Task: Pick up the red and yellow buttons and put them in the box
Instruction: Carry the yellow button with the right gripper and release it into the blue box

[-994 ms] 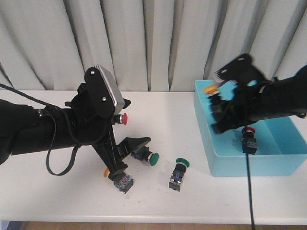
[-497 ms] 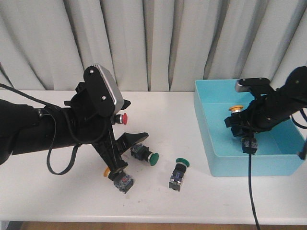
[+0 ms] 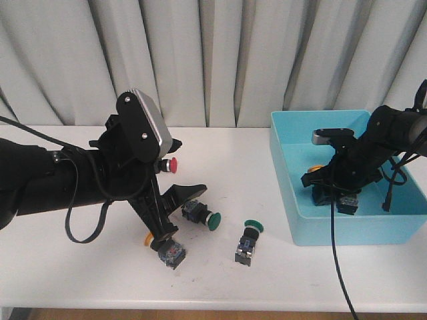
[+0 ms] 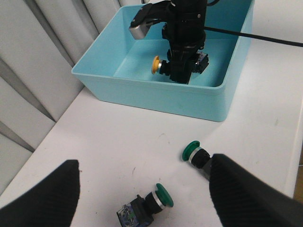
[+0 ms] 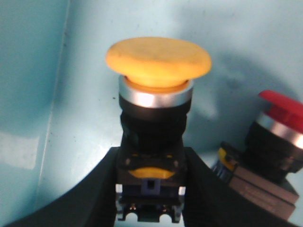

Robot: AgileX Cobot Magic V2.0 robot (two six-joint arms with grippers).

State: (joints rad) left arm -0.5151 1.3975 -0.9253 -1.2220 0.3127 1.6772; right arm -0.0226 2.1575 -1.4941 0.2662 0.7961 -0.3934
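- Here the right claw (image 3: 325, 191) is down inside the blue box (image 3: 293, 220), low over its floor, near the wall that faces the middle of the table.
- Its two fingers (image 5: 94, 198) are closed against the black body of a yellow button (image 5: 158, 59), one on each side, and the cap points away from the wrist.
- In the left wrist view that same yellow cap (image 4: 155, 65) shows at the side of the right claw (image 4: 182, 71), inside the box (image 4: 156, 97).
- A red button (image 5: 284, 113) lies on the box floor just beside the held one; its black body with a yellow part is tilted.
- The left claw (image 3: 175, 213) hangs over the white table (image 3: 80, 273) with its fingers (image 4: 42, 198) spread wide apart and nothing between them.
- A red button (image 3: 172, 165) sits on the table behind the left arm, partly hidden by it.
- A yellow button (image 3: 148, 239) peeks out from under the lower left finger, next to a block with metal contacts (image 3: 172, 255); whether the two belong together I cannot tell.
- Two green buttons lie on the table between the left claw and the box: one (image 3: 212, 221) close to the upper left finger, on its side, and the other (image 3: 249, 240) nearer the box, cap towards the curtain (image 3: 220, 60).
- Both green ones also show in the left wrist view, between the spread fingers.
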